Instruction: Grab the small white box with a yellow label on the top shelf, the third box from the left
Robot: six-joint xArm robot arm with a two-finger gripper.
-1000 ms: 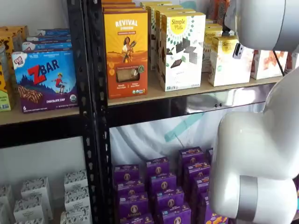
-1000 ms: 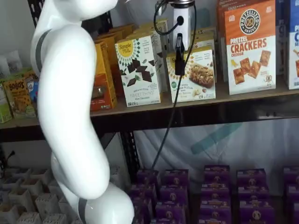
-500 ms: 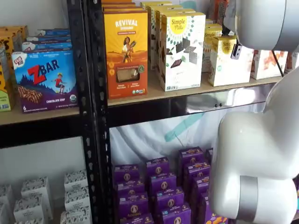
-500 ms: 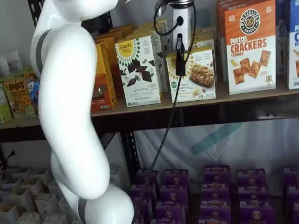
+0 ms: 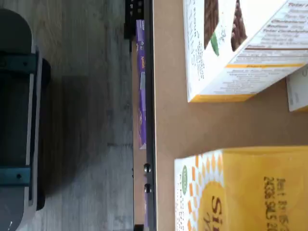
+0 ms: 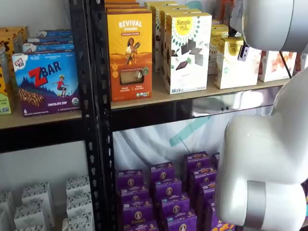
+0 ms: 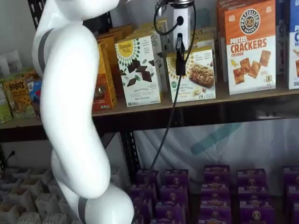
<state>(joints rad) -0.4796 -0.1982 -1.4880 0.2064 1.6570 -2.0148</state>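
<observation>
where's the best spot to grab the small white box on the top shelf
Probably its upper part, from the front: the small white box stands upright at the top shelf edge, gaps on both sides. The pincer hangs before it, seen side-on.

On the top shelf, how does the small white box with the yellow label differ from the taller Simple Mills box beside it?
The small white box is clearly shorter than the Simple Mills box. The small white box's front shows a photo of baked bars, while the Simple Mills box's front is printed with dark squares. The small white box has the gripper hanging in front of it; the Simple Mills box stands unobstructed. Both stand upright on the top shelf and carry a yellow round label.
</observation>
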